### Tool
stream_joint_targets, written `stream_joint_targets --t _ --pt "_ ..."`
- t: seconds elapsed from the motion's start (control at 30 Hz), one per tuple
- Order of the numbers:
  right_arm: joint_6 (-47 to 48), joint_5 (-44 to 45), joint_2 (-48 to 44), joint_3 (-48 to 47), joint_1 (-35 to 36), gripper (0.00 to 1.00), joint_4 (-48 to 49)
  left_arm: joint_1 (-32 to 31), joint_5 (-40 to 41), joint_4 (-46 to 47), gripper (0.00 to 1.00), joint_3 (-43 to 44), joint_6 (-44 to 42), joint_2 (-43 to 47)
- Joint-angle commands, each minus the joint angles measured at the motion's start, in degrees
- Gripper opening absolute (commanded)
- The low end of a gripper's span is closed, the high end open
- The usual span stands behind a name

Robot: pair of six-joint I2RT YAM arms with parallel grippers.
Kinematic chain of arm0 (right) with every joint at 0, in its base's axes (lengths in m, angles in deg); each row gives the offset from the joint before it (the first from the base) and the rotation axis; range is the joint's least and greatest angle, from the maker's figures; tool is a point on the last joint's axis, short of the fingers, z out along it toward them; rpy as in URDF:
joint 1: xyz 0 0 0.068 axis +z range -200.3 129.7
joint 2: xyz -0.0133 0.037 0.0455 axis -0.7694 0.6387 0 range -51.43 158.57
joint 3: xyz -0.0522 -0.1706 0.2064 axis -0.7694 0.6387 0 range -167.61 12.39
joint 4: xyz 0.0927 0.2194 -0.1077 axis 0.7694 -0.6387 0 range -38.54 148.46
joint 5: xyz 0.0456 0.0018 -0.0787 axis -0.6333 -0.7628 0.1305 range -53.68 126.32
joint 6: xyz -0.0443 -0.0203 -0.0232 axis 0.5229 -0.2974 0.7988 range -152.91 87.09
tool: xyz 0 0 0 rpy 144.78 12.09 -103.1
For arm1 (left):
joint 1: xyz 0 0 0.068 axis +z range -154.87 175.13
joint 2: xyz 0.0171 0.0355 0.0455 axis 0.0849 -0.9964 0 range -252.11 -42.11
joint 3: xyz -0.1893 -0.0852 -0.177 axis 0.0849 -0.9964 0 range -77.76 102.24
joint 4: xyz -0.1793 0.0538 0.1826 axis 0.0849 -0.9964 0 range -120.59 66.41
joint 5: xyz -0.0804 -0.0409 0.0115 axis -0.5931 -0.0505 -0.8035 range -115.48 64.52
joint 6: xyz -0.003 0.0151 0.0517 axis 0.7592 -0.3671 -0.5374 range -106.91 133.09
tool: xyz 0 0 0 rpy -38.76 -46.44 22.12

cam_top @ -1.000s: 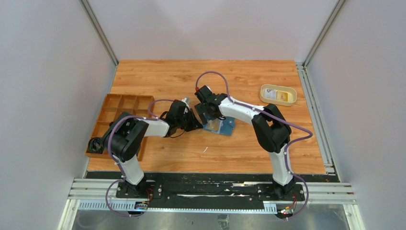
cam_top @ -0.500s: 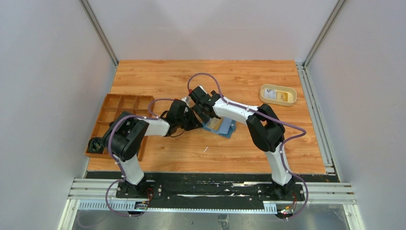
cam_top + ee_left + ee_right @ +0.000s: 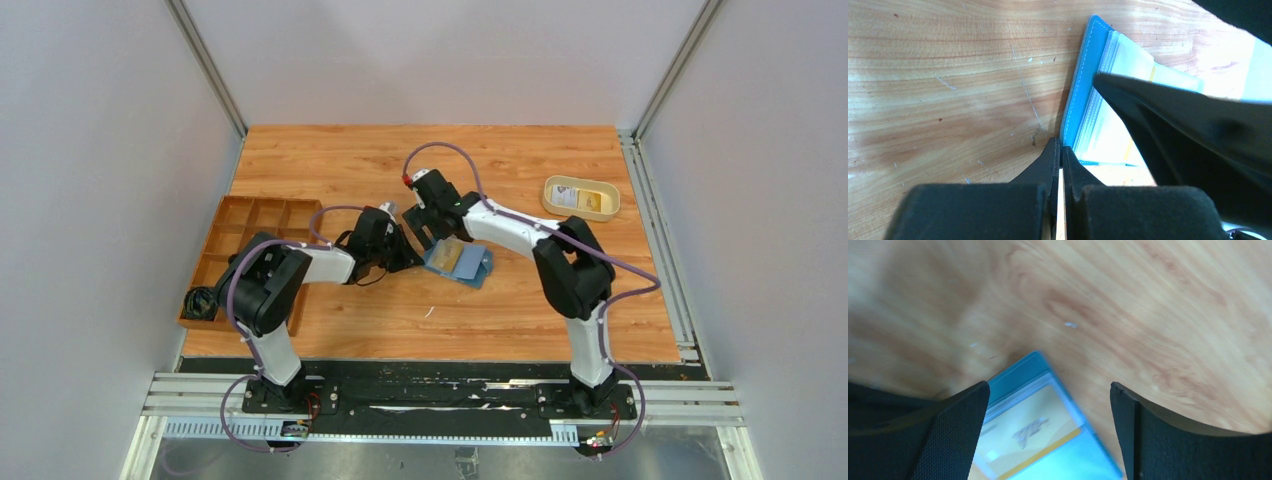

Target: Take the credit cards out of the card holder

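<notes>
While the left fingers [image 3: 1050, 160], pressed together, seem to steady the holder [image 3: 1078, 100] on the table [image 3: 948, 75], the right fingers [image 3: 963, 410] — spread wide — hover ready for its card [image 3: 1033, 425].

From the top, the left part of the card holder [image 3: 465, 263] is hidden under the right hand [image 3: 428, 228] and the left hand [image 3: 403, 252], so where their tips meet it cannot be seen. The things in the cream dish [image 3: 583, 180] are too small to tell. So is the black thing [image 3: 200, 303] at the near corner of the tray [image 3: 245, 215].

In the left wrist view, a dark finger [image 3: 1173, 115] of the right hand covers much of the card holder, and bright light washes out its right side. Whether the left hand pinches the blue edge cannot be told.

The right wrist view is blurry. The print on the yellow card [image 3: 1033, 435] cannot be read. The card holder runs off the bottom edge.
</notes>
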Motion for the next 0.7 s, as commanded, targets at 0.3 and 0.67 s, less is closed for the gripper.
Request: stream_joint_targets --t 0.3,0.67 --pt "-32.73 -43.10 -20.59 32.01 -15.23 0.92 34.04 -3.25 14.54 -3.32 0.00 -4.38 6.50 4.90" --pt "-48.15 -54.70 -11.68 39.99 -15.74 0.85 57.75 -3.84 18.36 -3.32 0.00 -4.49 8.92 4.94"
